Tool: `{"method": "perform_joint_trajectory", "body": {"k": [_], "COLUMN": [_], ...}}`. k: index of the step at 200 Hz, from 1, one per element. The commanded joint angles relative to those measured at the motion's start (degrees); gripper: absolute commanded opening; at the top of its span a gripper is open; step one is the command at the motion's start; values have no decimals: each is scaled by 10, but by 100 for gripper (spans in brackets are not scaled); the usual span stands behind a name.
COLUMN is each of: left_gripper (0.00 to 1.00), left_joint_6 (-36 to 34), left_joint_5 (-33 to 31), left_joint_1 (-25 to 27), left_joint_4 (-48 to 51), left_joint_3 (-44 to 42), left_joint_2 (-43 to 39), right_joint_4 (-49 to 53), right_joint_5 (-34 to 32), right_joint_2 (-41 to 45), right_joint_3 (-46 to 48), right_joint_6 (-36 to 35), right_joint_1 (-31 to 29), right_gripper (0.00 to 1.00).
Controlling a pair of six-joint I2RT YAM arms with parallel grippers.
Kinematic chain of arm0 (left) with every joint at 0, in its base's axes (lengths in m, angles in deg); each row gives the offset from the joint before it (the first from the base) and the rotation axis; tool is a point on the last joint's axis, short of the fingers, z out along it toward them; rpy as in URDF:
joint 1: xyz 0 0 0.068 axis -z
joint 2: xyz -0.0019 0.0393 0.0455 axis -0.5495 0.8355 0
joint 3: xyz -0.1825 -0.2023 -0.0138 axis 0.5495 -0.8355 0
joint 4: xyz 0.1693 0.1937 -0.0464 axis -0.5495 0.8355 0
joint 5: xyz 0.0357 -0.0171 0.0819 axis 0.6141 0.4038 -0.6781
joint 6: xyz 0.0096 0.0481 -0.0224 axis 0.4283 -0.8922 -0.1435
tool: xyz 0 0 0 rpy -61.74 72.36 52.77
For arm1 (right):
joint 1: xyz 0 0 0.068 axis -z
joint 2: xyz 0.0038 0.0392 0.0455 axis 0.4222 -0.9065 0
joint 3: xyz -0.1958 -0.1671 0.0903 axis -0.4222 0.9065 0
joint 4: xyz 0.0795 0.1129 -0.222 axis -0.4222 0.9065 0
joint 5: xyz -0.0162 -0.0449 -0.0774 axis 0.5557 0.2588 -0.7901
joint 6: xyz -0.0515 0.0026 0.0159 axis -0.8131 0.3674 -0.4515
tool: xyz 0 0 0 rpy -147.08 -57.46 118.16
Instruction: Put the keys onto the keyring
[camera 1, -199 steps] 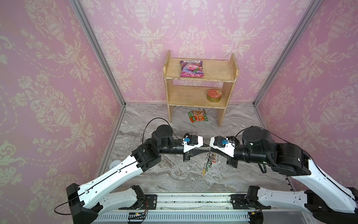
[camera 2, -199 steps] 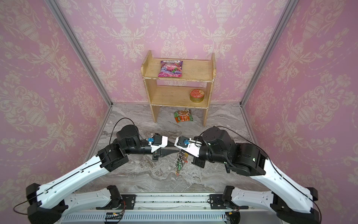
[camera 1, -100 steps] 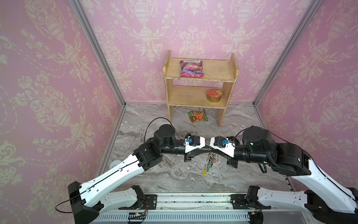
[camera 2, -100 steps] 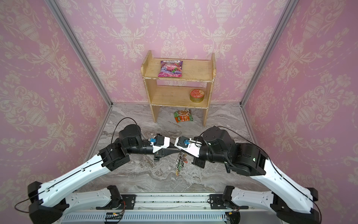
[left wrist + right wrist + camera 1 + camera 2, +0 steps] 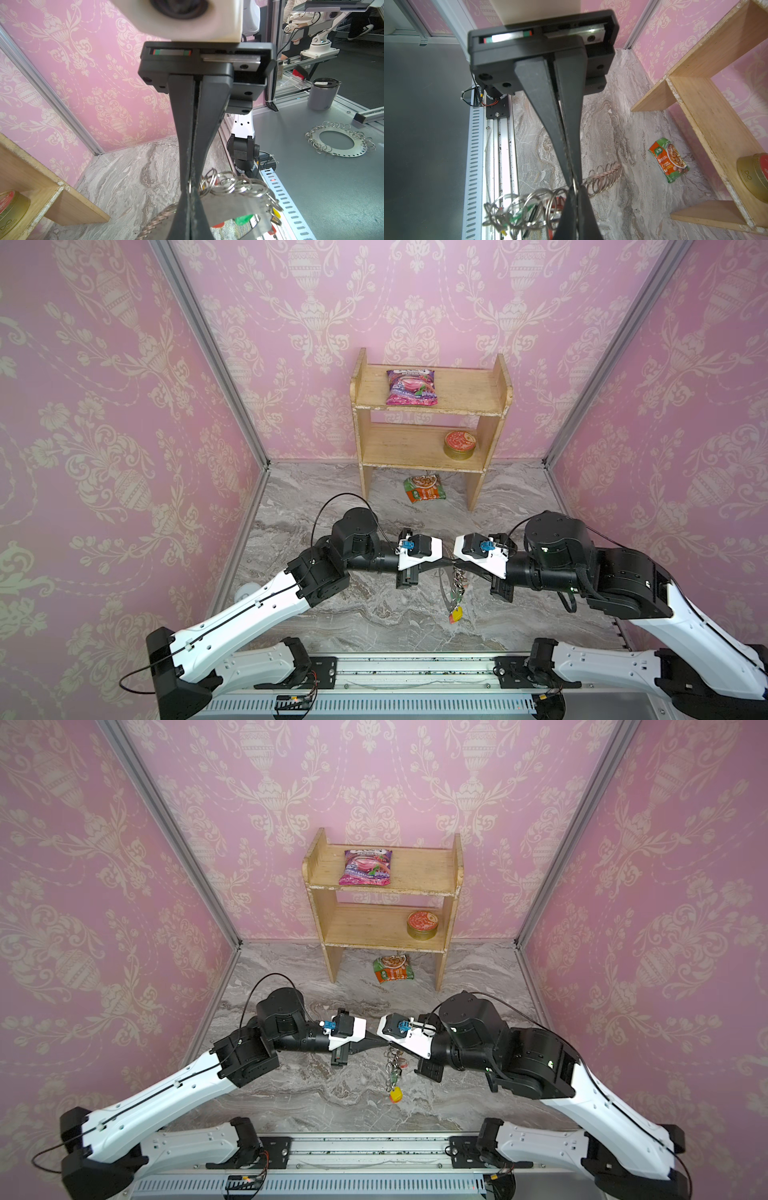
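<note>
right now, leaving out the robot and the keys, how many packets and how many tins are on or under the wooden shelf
packets: 2, the pink packet on the top board of the shelf, the orange-green packet on the floor under it
tins: 1, the round tin on the lower board
total: 3

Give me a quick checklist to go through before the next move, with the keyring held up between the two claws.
1. Left claw shut on the keyring: ok.
2. Right claw shut on one of its silver loops: ok.
3. Keys hanging below the claws: ok.
4. Every key threaded on a loop: cannot tell, the loops bunch together.
5. Lowest yellow tag clear of the table: ok.
6. Wooden shelf well away from both arms: ok.
</note>
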Motion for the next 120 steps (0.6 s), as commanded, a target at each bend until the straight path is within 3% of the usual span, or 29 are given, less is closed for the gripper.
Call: {"method": "perform_joint_trajectory", "body": {"k": [1, 41, 120], "left_gripper": [0, 0, 0], "left_joint_6": [-14, -18, -13], "left_joint_5": [4, -9, 1], "left_joint_1": [11, 11, 11], "left_joint_4": [-14, -75, -112], "left_joint_3": [7, -17, -22], "left_joint_2": [2, -21, -33], "right_joint_4": [-51, -44, -63], "right_joint_5": [8, -13, -14], "right_joint_2": [10, 25, 61], "right_joint_3": [-1, -2, 10], "right_joint_6": [6, 9, 27], "right_joint_1": [3, 3, 5], "right_gripper": [0, 22, 22]}}
